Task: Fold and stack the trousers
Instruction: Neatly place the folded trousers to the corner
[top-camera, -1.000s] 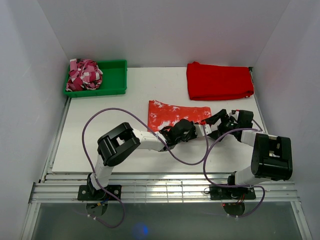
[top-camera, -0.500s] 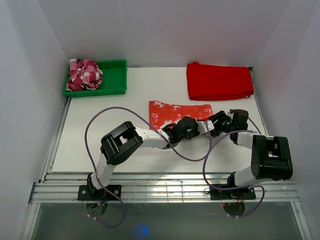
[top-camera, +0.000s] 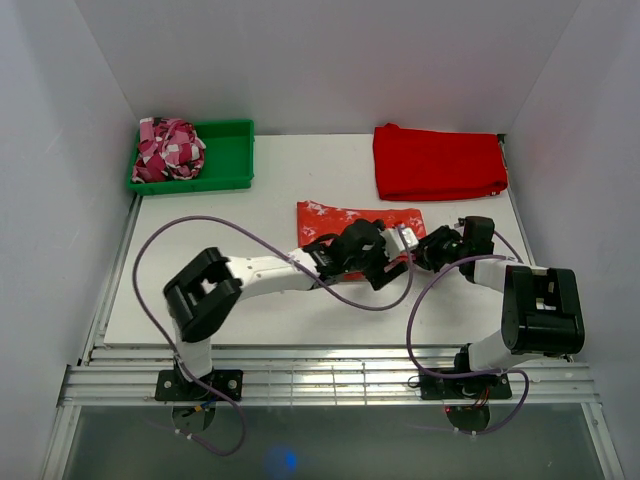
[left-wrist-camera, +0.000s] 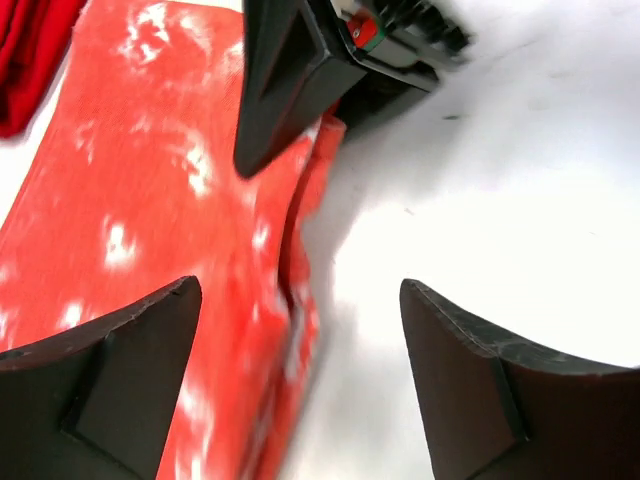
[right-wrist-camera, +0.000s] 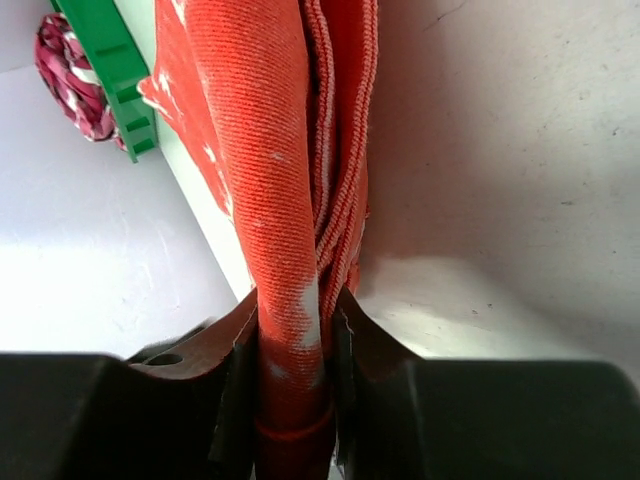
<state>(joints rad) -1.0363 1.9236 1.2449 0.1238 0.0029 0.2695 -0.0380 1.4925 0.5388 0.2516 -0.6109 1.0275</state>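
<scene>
no readable text, labels, or numbers

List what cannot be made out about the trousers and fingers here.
- Top view: the trousers' near edge, hidden under the left arm; the fold count, too small.
- Left wrist view: cloth blurred, cut off left and bottom, partly behind the open left fingers.
- Right wrist view: cloth pinched in the right fingers, its end cut off at the bottom.

Both arms (top-camera: 262, 272): white links, black joints (purple cables (top-camera: 200, 218)); dark wedge fingers (left-wrist-camera: 110, 385).
</scene>
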